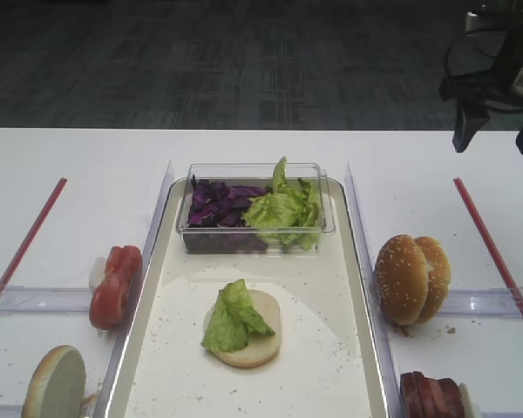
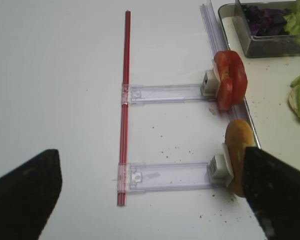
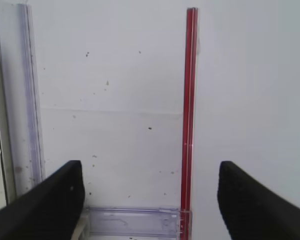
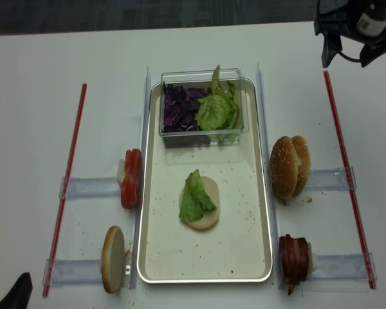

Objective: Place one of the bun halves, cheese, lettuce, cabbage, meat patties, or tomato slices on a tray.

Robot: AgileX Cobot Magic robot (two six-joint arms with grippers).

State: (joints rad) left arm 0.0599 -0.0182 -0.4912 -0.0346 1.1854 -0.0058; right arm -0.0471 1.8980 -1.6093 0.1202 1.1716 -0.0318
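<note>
On the metal tray (image 1: pixel 318 370) (image 4: pixel 235 248) lies a bun half (image 1: pixel 260 346) with a lettuce leaf (image 1: pixel 231 318) on it. At the tray's far end a clear box holds purple cabbage (image 1: pixel 216 205) and lettuce (image 1: pixel 283 211). Tomato slices (image 1: pixel 115 286) (image 2: pixel 230 77) and a bun half (image 1: pixel 57 381) (image 2: pixel 236 150) stand left of the tray. Bun halves (image 1: pixel 411 277) and meat patties (image 1: pixel 431 394) stand to its right. No cheese is in view. My right gripper (image 1: pixel 495 144) (image 3: pixel 150 170) hangs open and empty over the far right table. My left gripper (image 2: pixel 151 160) is open and empty, at the near left.
Red strips (image 1: pixel 492 248) (image 2: pixel 124 107) run along both sides of the table. Clear plastic rails (image 2: pixel 165 93) (image 3: pixel 132 222) carry the stands for the food. The table's far edge (image 1: pixel 244 129) borders a dark floor.
</note>
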